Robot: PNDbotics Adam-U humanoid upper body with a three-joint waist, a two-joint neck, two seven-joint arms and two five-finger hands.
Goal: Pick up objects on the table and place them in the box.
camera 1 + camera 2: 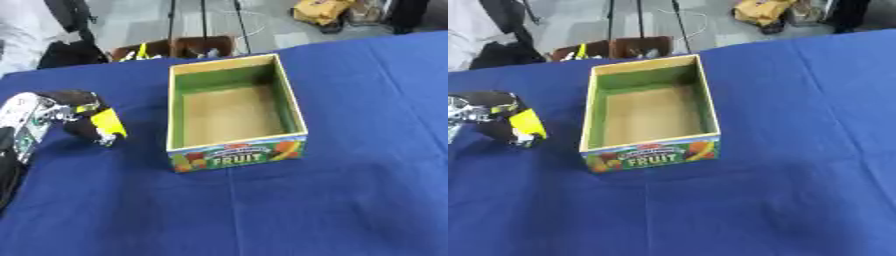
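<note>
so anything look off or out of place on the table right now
Nothing is spilled or damaged. The fruit box sits upright on the blue tablecloth, turned slightly askew, and it looks empty. The left hand beside it is empty. No other loose objects show on the cloth.

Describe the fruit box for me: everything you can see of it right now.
The open-topped rectangular wooden fruit box stands upright on the blue tablecloth, near the middle. Its inner walls are green, its rims pale wood and its floor bare tan. It looks empty. The near end panel bears colourful fruit pictures and the word FRUIT. Nothing touches it; the robot hand on the left is apart from it.
</note>
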